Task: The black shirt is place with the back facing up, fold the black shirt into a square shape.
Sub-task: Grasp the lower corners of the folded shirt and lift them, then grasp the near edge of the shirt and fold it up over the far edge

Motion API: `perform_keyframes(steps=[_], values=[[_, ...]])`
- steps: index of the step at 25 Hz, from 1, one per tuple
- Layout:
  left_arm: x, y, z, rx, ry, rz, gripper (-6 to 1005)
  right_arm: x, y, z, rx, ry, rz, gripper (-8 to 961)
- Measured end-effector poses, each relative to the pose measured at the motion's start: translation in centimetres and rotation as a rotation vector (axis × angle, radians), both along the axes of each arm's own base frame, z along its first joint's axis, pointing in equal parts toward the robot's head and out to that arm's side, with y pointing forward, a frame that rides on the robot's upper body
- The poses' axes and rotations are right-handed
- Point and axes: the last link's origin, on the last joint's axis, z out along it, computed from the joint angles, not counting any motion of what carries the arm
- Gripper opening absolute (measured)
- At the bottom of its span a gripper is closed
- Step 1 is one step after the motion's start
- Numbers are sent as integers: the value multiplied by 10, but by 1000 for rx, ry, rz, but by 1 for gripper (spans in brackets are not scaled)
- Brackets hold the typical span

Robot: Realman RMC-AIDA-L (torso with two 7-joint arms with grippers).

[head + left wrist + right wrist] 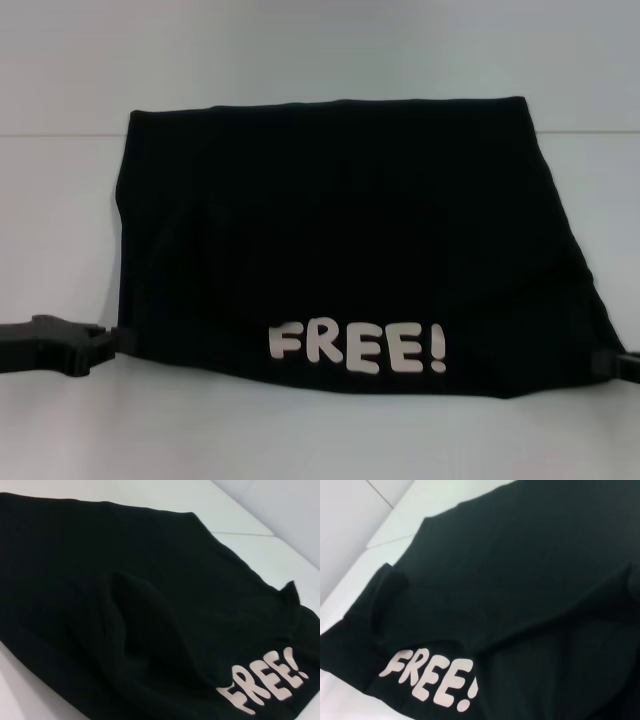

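From my head, the black shirt (340, 240) lies folded on the white table (320, 440), "FREE!" near its front edge; my left gripper (105, 342) and right gripper (612, 364) sit at its near corners, grip unclear. My left wrist shows a raised fold; my right wrist shows cloth over table
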Motion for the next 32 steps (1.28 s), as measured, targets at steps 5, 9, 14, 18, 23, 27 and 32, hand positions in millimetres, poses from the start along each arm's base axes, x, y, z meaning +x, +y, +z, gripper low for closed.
perform_keyframes(steps=[5, 9, 14, 18, 23, 27, 32], values=[[1, -14, 1, -71, -22, -10, -1, 12, -22, 8, -2, 16, -8, 47], [3, -26, 2, -131, -55, -12, -1, 20, -40, 14, -9, 26, -9, 47], [2, -37, 4, -174, -86, 1, -2, 27, -63, 18, -9, 56, -4, 46], [1, -45, 6, -206, -103, 17, -2, 33, -81, 21, -4, 76, -27, 46], [-3, -53, 6, -246, -104, 48, -2, 38, -99, 22, -11, 96, -52, 46], [-5, -57, 5, -259, -99, 62, -1, 41, -108, 21, -26, 100, -71, 47], [-3, -52, 6, -249, -94, 57, -1, 38, -103, 22, -14, 103, -58, 47]])
